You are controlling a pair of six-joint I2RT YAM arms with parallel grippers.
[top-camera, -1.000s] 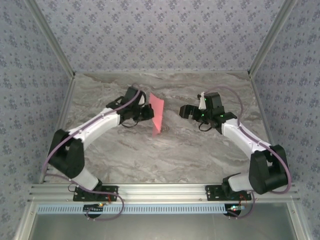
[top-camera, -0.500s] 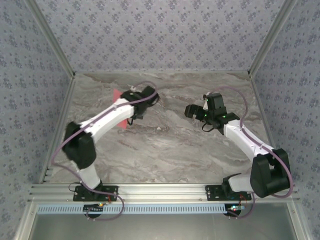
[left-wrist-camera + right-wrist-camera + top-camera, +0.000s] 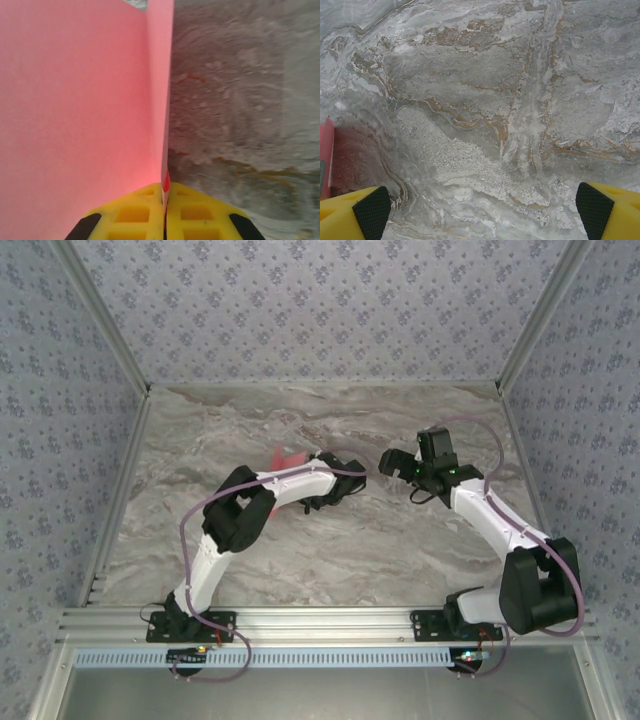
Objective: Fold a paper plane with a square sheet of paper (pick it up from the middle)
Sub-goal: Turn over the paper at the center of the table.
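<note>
My left gripper (image 3: 165, 194) is shut on the square sheet of paper (image 3: 75, 100), its yellow fingers pinching the paper's lower edge at a crease. The salmon-pink paper stands upright, with one broad flap spreading left and a narrow folded edge running up the middle. I cannot tell if it has the paper plane's dart shape. From above, a pink corner of the paper (image 3: 284, 457) pokes out behind the folded left forearm near mid-table. My right gripper (image 3: 388, 462) hovers open to the right of it, with only bare table between its fingertips (image 3: 370, 212). A sliver of pink (image 3: 326, 155) shows at that view's left edge.
The marble-patterned table (image 3: 330, 550) is enclosed by patterned walls at the back and both sides. The left arm's elbow (image 3: 238, 508) is bent sharply over the table's left-centre. The right arm reaches in from the right.
The left arm has come down near mid-table and folded up, carrying the paper with it. The right gripper drifted slightly right and stayed open.
</note>
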